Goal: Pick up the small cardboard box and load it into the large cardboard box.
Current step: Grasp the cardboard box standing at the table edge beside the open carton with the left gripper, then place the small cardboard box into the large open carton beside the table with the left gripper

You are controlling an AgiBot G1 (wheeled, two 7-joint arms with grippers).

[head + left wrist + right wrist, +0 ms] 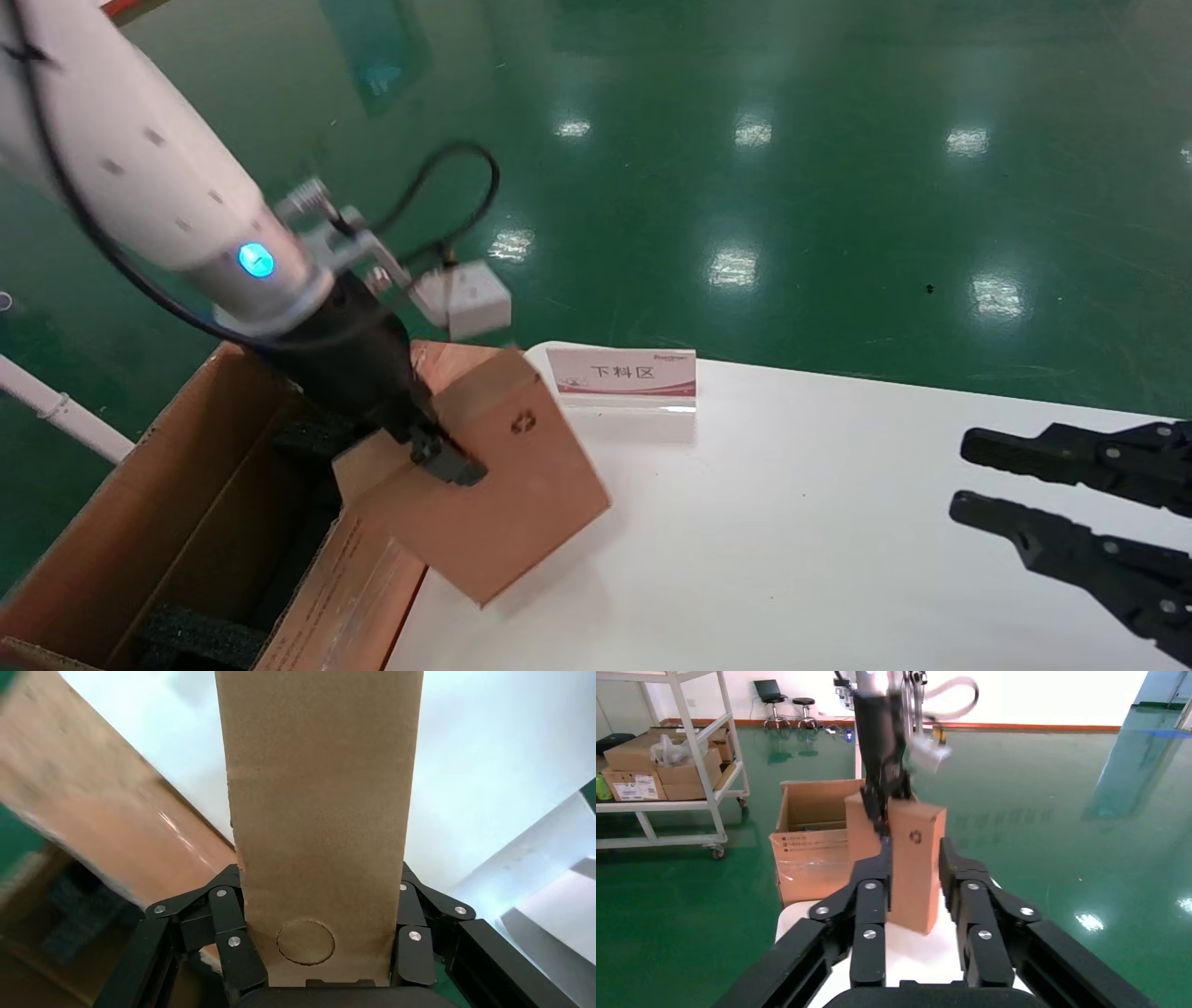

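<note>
The small cardboard box point(494, 485) is held aloft by the left gripper point(447, 458), clamped by its two broad faces, and is seen tilted, one lower corner hanging just above the white table point(838, 540). In the left wrist view the carton point(320, 811) fills the middle, pinched between the black fingers point(235, 948) on either side, with a round perforated disc visible near the palm. A small dark recycling symbol is shown on the broad face turned toward the head camera.

The large cardboard box point(186, 522) is seen to the left of the table's edge, its top open, long flaps spread, black foam pieces point(200, 638) lying inside. The small carton is positioned over the table's corner and the near flap, right beside the opening and not yet inside it.

A white sign card point(622, 373) with red trim is stood on the table behind the held carton.

The right gripper point(968, 480) is parked at the table's right side, fingers partly closed and nothing between them. From its wrist view the left arm and the raised carton point(912, 860) are seen ahead, with a shelving cart point(666, 762) stacked with cartons off to one side on the green floor point(745, 140).
</note>
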